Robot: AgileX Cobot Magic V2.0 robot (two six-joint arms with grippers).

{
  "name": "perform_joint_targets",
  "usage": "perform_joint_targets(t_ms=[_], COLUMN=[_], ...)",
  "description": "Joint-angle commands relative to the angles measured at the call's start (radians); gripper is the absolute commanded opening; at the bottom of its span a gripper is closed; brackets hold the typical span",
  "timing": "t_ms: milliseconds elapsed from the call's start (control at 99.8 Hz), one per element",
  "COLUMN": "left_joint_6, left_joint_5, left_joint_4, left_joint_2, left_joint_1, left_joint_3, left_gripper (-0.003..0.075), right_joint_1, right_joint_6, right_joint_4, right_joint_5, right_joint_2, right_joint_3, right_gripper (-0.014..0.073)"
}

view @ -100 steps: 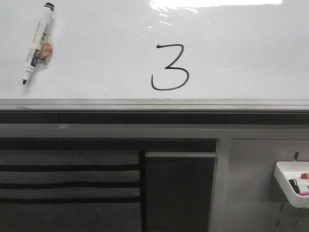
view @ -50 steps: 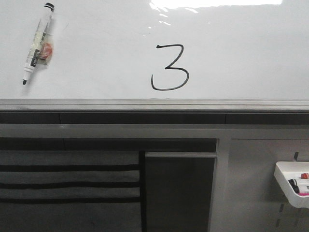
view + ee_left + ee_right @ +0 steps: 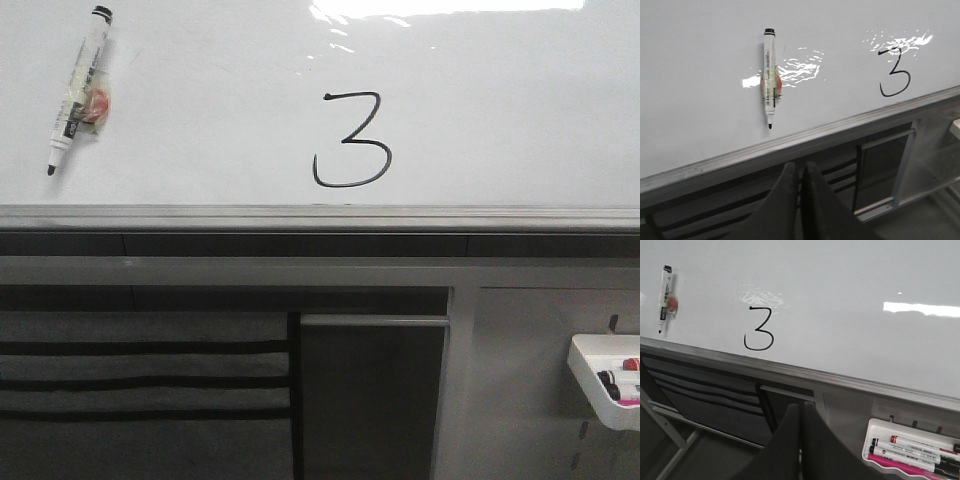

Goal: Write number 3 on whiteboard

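Centrally on the whiteboard, just above its grey ledge, sits the number 3, a thin black digit with a flat top stroke and rounded lower curve. Well to the left of the digit, a white marker is stuck to the board, tilted, black tip downward, with a reddish patch at mid-barrel. Below the ledge and to the right, a white tray on the grey pegboard panel holds several markers. Nothing stands between either arm and the digit. Both arms are held below the ledge, clear of the board. The left gripper has its dark fingers pressed together with nothing between them; the right gripper is likewise closed and empty.
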Motion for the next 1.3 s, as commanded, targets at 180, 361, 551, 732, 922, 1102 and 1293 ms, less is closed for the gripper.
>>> perform_joint_targets(t_ms=[180,361,551,732,922,1102,1293], left_joint_6=[-0.013,-0.013,-0.013,-0.013,-0.013,-0.013,-0.013], left_joint_5=[-0.205,-0.420,-0.659,-0.723,-0.660,-0.612,-0.614], left_joint_4=[0.180,0.180,0.120,0.038,-0.017,-0.105,-0.105], left_joint_2=[-0.143,-0.238,-0.252,-0.283,-0.345,-0.345,-0.345], left_joint_1=[0.081,0.124,0.144,0.146,0.150,0.184,0.238], left_joint_3=[0.129,0.300,0.450,0.517,0.517,0.517,0.517], left_gripper=[-0.0018,-0.0018,-0.0018,-0.0018,-0.0018,-0.0018,-0.0018], right_joint_1=[-0.005,-0.005,-0.005,-0.005,-0.005,-0.005,-0.005], right_joint_6=[0.000,0.000,0.000,0.000,0.000,0.000,0.000], right_joint_4=[-0.028,-0.028,-0.028,-0.028,-0.028,-0.028,-0.028], right_joint_5=[-0.076,-0.076,-0.076,-0.077,-0.077,-0.077,-0.077], right_joint_2=[0.012,0.012,0.012,0.012,0.012,0.014,0.014], right_joint_3=[-0.022,-0.022,-0.022,-0.022,-0.021,-0.021,-0.021], right_gripper=[-0.0074,-0.0074,-0.0074,-0.0074,-0.0074,-0.0074,-0.0074])
